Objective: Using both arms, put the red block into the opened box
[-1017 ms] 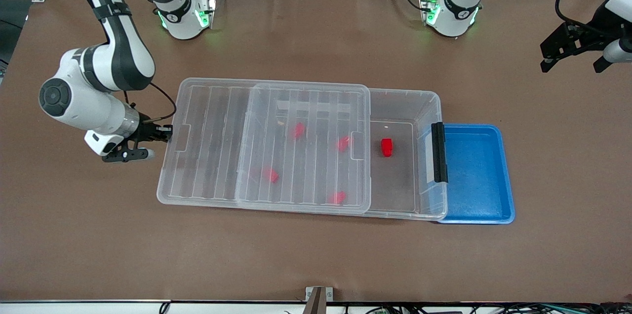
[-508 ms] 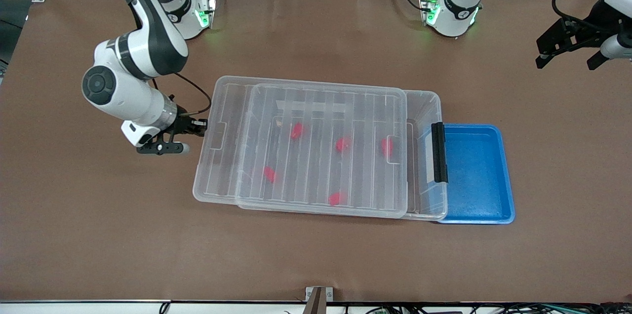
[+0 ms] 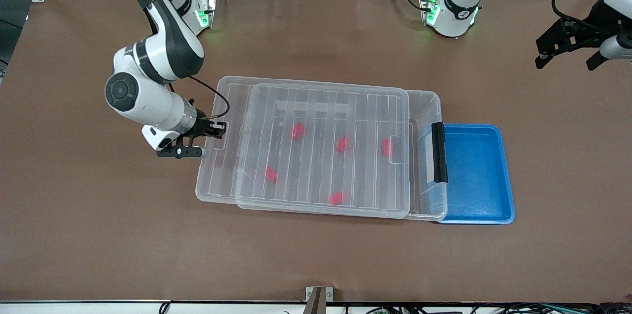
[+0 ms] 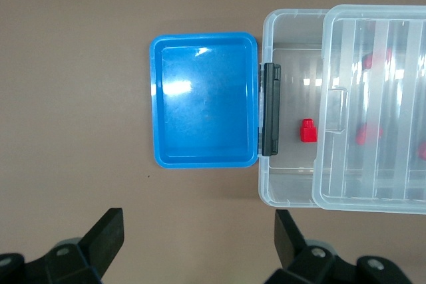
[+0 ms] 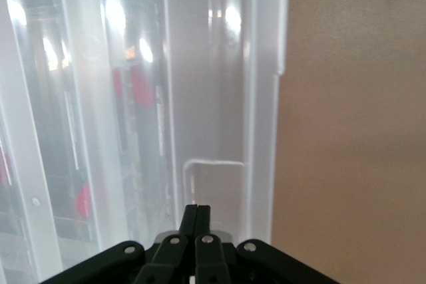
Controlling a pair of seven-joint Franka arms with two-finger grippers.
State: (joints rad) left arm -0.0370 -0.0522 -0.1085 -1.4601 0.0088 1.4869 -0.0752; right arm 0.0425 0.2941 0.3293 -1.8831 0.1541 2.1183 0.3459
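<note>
The clear box [image 3: 427, 106] lies mid-table with its ribbed lid [image 3: 321, 111] slid over most of it. A narrow strip stays uncovered by the black clip handle [image 3: 439, 152]. Several red blocks show blurred through the lid; one red block [image 3: 386, 146] lies close to the lid's edge. That red block [image 4: 307, 130] shows plainly in the left wrist view. My right gripper [image 3: 218, 129] is shut, its tips [image 5: 198, 209] against the lid's end tab [image 5: 213, 176]. The left gripper [image 3: 568, 62] hangs open and waits over the table's end, nothing between its fingers [image 4: 110, 227].
A blue tray [image 3: 476, 171] sits against the box's handle end, toward the left arm's end of the table. The lid overhangs the box toward the right arm's end. Brown tabletop lies all around the box and tray.
The right gripper has moved toward the left arm's end, pushing the lid along over the box. The wide opening has shrunk to a narrow strip. The left arm has barely moved.
</note>
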